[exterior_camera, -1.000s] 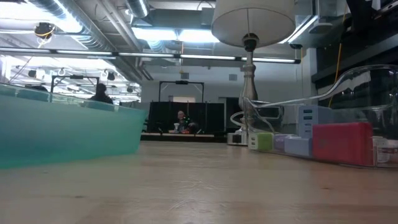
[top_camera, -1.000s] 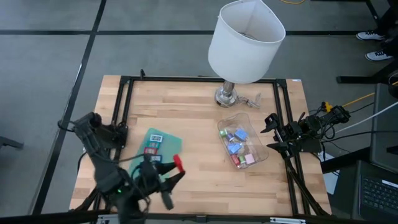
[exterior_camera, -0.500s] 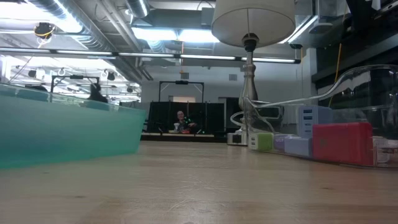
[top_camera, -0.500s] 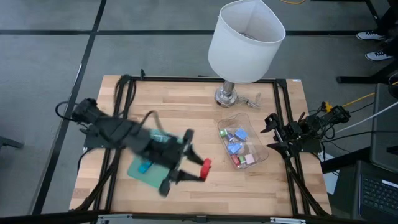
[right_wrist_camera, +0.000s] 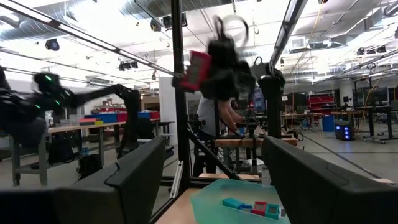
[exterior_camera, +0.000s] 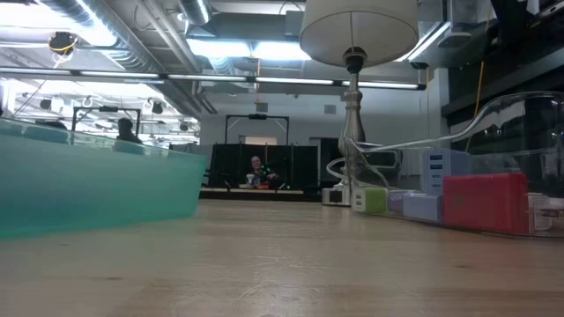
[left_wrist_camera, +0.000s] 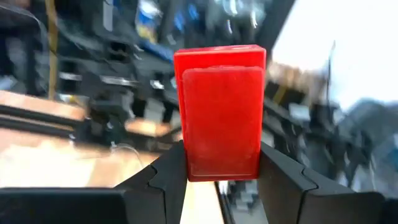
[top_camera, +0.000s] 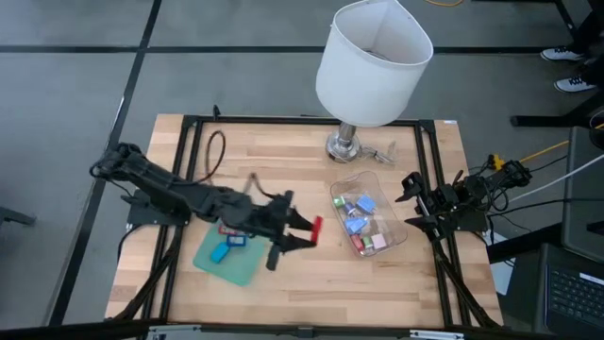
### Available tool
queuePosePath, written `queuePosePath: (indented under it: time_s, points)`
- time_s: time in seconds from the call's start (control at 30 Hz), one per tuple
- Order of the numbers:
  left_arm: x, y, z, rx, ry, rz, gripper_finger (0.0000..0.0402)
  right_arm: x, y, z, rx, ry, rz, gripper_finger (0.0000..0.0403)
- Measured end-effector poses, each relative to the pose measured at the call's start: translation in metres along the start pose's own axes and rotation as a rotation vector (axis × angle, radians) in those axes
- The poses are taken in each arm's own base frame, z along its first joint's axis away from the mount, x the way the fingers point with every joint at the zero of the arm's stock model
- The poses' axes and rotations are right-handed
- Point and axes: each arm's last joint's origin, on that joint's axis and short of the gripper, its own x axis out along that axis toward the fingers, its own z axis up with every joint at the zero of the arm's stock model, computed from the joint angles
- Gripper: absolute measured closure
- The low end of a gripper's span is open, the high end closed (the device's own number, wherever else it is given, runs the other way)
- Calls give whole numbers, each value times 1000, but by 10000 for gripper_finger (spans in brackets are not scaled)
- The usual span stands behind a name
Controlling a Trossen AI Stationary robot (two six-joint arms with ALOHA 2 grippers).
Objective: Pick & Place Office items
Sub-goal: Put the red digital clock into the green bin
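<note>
Left end effector (top_camera: 304,233) clamped on a red item (top_camera: 314,226), carried in the air over the bare surface (top_camera: 311,288) between green tray (top_camera: 243,267) and clear tub (top_camera: 396,231); grip plain in the left wrist view, red item (left_wrist_camera: 221,113) upright between both fingers (left_wrist_camera: 163,179). Right end effector (top_camera: 415,200) parked at the surface's right edge, just beside the tub, spread wide, holding nothing. Partway through, by the look of it: several items (top_camera: 361,224) lying in the tub, in blue, red and pink. On the tray, at least one blue piece (top_camera: 220,253) and a few more near the arm. Direction of sorting not certain from this moment alone.
</note>
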Motion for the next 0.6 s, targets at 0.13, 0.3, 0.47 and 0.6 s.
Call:
queuePosePath:
  time_s: [0.13,0.3,0.47,0.6]
  points:
    - [-40,13,-48,-95,-172,97,249,0,0,0,0,0,0,124]
    - [-102,17,-114,-237,-210,227,249,0,0,0,0,-1,0,124]
    - [-142,15,-154,-339,-181,263,249,0,0,0,0,0,0,124]
    - [-155,16,-177,-382,-103,278,249,0,0,0,0,-1,0,124]
